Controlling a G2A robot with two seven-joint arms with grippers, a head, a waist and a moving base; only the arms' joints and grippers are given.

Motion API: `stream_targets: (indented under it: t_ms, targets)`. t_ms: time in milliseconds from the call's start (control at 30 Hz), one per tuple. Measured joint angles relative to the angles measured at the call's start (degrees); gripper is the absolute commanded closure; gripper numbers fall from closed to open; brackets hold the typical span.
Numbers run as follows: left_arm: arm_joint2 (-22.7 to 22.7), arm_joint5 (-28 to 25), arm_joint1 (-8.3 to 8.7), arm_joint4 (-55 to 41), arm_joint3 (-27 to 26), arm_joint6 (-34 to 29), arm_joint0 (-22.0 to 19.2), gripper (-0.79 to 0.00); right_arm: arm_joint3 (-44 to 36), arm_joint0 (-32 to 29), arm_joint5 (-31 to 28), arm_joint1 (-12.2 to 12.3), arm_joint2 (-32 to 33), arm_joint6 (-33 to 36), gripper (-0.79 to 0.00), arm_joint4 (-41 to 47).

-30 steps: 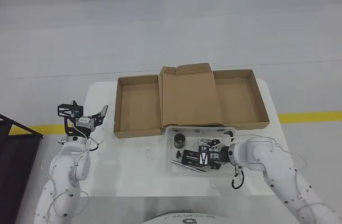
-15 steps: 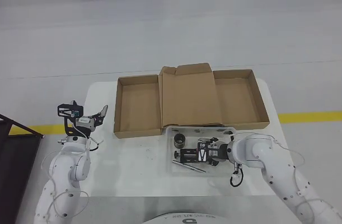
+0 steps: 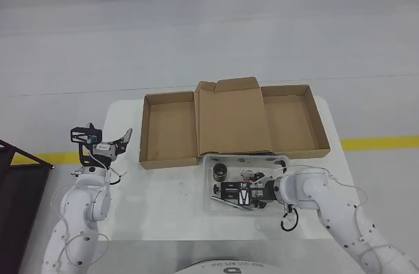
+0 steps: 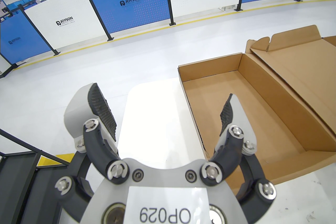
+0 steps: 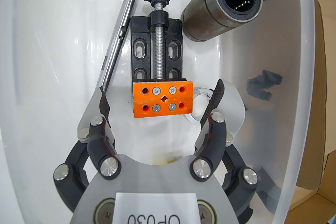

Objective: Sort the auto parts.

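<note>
In the lower middle of the top view, the right gripper [image 3: 242, 195] sits inside a translucent bin [image 5: 47, 25]. Its fingers are spread wide on either side of a small vise's [image 5: 157, 57] orange end and grip nothing. A linear bearing [image 5: 223, 4] and a steel rod [image 5: 118, 33] flank the vise. At far left, the left gripper [image 3: 103, 138] hangs wide open and empty.

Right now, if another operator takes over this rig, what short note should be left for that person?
Left gripper: open, holding nothing, raised beside the cardboard box.
Right gripper: open, low inside the clear bin, its fingers on either side of the orange jaws of the vise, not closed on it.
Also in the bin: steel rod beside the vise, and a cylindrical bearing.
Done: no part lies in the box's open compartments.
Left: probably grip the vise, carry it to the box, then the other parts.
</note>
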Motion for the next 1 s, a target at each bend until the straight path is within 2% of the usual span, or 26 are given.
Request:
stream_targets:
  t_ms: [167, 233, 267, 300, 333, 400, 467, 500, 533, 1000]
  targets:
    - [0.0, 0.0, 0.0, 0.0, 0.0, 0.0, 0.0, -0.785, 0.15, 0.56, 0.61, -0.14, -1.18, 0.12, -0.714, -0.16]
    - [0.0, 0.0, 0.0, 0.0, 0.0, 0.0, 0.0, -0.785, 0.32, 0.86, 0.85, -0.2, -1.63, 0.27, -0.659, -0.17]
    - [0.0, 0.0, 0.0, 0.0, 0.0, 0.0, 0.0, -0.785, 0.39, 0.98, 0.91, -0.22, -1.79, 0.35, -0.594, -0.14]
    - [0.0, 0.0, 0.0, 0.0, 0.0, 0.0, 0.0, -0.785, 0.48, 1.14, 0.93, -0.23, -1.98, 0.42, -0.471, -0.07]
    - [0.0, 0.0, 0.0, 0.0, 0.0, 0.0, 0.0, -0.785, 0.56, 1.26, 0.94, -0.24, -2.1, 0.44, -0.382, 0.0]
    - [0.0, 0.0, 0.0, 0.0, 0.0, 0.0, 0.0, -0.785, 0.75, 1.5, 0.99, -0.26, -2.31, 0.46, -0.289, 0.11]
    - [0.0, 0.0, 0.0, 0.0, 0.0, 0.0, 0.0, -0.785, 0.96, 1.66, 0.94, -0.25, -2.43, 0.45, -0.148, 0.27]
    - [0.0, 0.0, 0.0, 0.0, 0.0, 0.0, 0.0, -0.785, 1.09, 1.76, 0.8, -0.23, -2.42, 0.36, -0.108, 0.44]
    - [0.0, 0.0, 0.0, 0.0, 0.0, 0.0, 0.0, -0.785, 1.18, 1.83, 0.64, -0.2, -2.37, 0.23, -0.003, 0.6]
    - [0.0, 0.0, 0.0, 0.0, 0.0, 0.0, 0.0, -0.785, 2.01, 0.88, -6.34, 1.34, 2.76, -5.33, 0.0, 6.06]
